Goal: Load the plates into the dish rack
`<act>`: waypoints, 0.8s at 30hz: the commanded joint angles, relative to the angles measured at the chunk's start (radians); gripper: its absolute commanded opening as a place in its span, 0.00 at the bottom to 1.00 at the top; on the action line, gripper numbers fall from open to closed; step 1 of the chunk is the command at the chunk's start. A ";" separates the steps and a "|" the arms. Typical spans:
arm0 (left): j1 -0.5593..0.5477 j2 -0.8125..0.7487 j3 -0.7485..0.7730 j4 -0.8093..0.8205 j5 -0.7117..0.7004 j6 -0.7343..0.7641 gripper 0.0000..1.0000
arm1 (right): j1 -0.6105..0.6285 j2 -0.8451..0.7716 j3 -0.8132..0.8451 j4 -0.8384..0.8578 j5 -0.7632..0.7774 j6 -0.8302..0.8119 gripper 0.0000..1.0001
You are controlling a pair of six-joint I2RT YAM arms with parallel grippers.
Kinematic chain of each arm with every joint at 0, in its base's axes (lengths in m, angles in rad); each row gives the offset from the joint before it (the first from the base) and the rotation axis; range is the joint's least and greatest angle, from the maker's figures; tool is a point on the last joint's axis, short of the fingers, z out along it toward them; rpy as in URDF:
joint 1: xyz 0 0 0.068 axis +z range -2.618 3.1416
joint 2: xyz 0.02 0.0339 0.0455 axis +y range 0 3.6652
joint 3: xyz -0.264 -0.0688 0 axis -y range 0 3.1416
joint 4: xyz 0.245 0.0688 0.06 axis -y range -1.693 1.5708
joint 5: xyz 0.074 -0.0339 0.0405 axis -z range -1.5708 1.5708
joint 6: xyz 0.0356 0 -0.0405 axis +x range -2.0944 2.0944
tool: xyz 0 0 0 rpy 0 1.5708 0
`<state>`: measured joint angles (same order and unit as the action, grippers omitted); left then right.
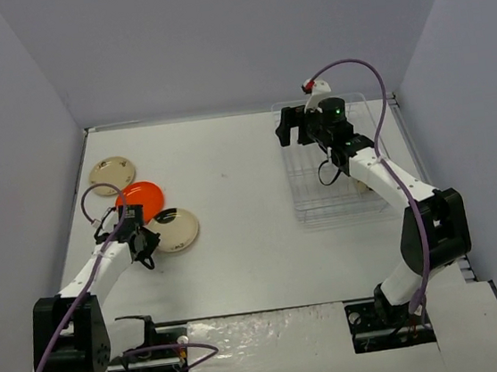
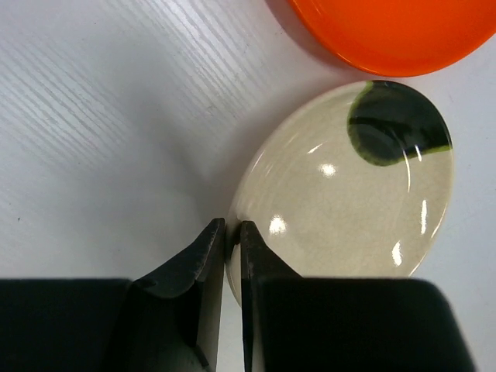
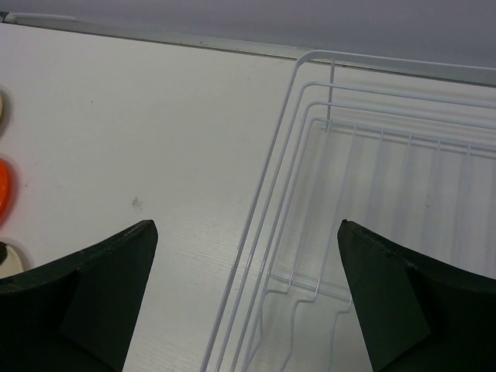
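Since cream plate looks glazed, stiff, kinda slippery, rim is pinched by left gripper, well left of dish rack; deeper bite advised tbh. Over rack's left edge, right gripper spread wide.

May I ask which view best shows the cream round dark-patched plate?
Left wrist: the cream round plate shows large in the frame, rim pinched by the left gripper. Top external shows it small; right wrist only a sliver.
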<state>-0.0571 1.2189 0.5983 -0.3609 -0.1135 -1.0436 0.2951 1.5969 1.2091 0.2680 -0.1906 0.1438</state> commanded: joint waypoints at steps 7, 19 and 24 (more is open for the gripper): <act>-0.066 -0.153 -0.051 0.155 0.063 0.146 0.00 | -0.005 -0.077 0.001 0.100 -0.125 0.009 1.00; -0.281 -0.385 -0.076 0.572 0.205 0.417 0.00 | 0.059 0.050 0.063 0.031 -0.730 -0.229 1.00; -0.355 -0.357 -0.017 0.579 0.247 0.528 0.00 | 0.188 0.100 0.155 -0.220 -0.700 -0.509 1.00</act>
<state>-0.3708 0.8460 0.4994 0.0707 0.0699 -0.6435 0.3911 1.6900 1.2737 0.2013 -0.8038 -0.1155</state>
